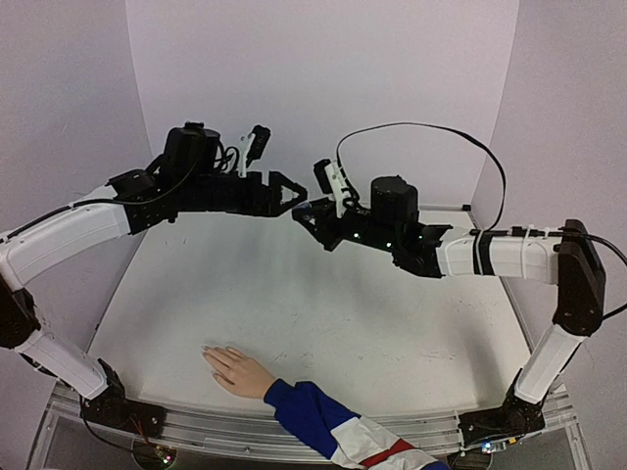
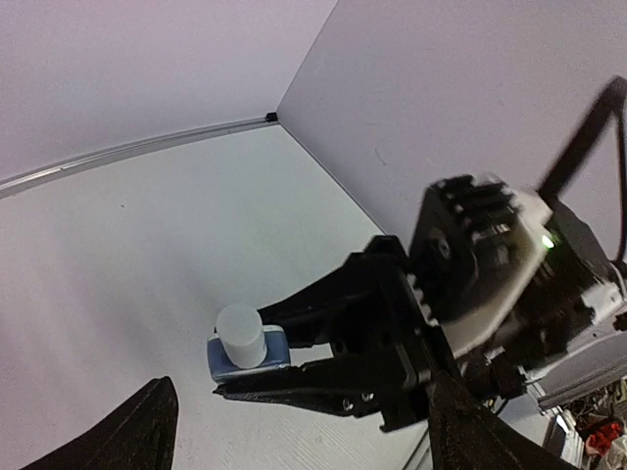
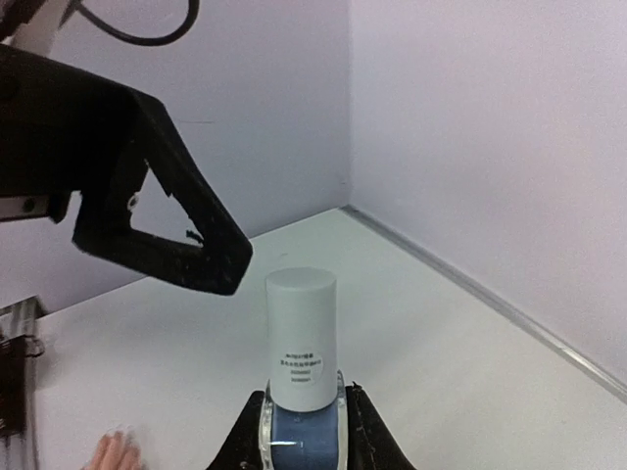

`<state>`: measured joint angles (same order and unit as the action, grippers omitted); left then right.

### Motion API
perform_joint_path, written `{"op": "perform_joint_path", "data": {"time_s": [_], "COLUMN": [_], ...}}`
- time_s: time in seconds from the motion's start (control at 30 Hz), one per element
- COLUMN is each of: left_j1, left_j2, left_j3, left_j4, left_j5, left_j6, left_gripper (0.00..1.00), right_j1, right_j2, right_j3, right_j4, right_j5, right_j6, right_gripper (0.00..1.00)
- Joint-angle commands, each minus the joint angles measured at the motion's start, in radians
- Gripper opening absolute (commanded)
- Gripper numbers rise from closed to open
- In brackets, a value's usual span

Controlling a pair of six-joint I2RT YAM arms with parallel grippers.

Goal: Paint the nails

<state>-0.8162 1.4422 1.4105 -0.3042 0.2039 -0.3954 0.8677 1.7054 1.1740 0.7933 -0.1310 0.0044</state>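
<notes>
A small blue bottle with a white cap stands upright in my right gripper, which is shut on its blue body. My left gripper is open, its fingers spread wide to either side of the cap and not touching it. In the top view both grippers meet in mid-air over the far part of the table, left and right. The pale hand with the blue, white and red sleeve lies flat near the front edge, its nails pointing left.
The white table is walled by pale lilac panels at the back and both sides. A black cable arcs above the right arm. Metal rails run along the near edge.
</notes>
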Motion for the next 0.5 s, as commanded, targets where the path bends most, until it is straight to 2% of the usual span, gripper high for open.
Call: {"op": "perform_joint_path", "data": {"time_s": [0.0,0.07,0.17,0.47], "left_j1": [0.084,0.131,0.186,0.187], "left_j2": [-0.135,-0.167,-0.174,-0.075], "left_j3": [-0.103,-0.173,-0.219,-0.162], "left_j4": [0.155,0.261,0.387,0.531], "left_j5": [0.259,0.331,0.395,0.655], "left_j6": [-0.058,-0.107,-0.188,-0.204], "left_gripper": [0.91,0.91,0.91,0.75], "right_j1": [-0.08,-0.09,-0.09,-0.1], "right_j2": [-0.047,0.003,0.072,0.16], "right_j3": [0.049,0.063,0.111,0.201], "right_j4": [0.108,0.208,0.273,0.327], "right_j5": [-0.68,-0.843,-0.958,-0.952], "right_j6": [0.271,0.373,0.475,0.528], "right_gripper": [0.0,0.0,0.0,0.0]}}
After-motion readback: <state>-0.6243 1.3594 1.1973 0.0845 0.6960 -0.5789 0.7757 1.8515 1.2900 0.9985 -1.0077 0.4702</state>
